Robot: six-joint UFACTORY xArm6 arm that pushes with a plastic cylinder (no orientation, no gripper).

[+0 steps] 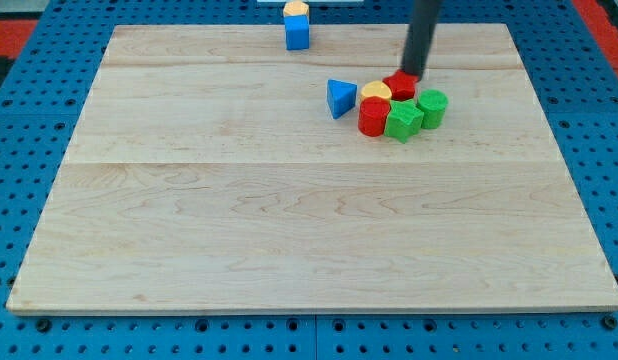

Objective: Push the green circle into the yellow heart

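Bare worktop (289,240) up front, then the cluster: green circle (432,107), light and slidey, sits across the stars from the yellow heart (376,91) — my tip (413,74), a plain rod tool, should nudge its right flank.

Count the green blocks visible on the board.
2: the green circle at the cluster's right end, and a green star-like block beside it toward the view's left. None appears hidden.

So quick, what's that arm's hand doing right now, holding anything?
No hand: just a rod. My tip holds nothing, sitting at the red block.
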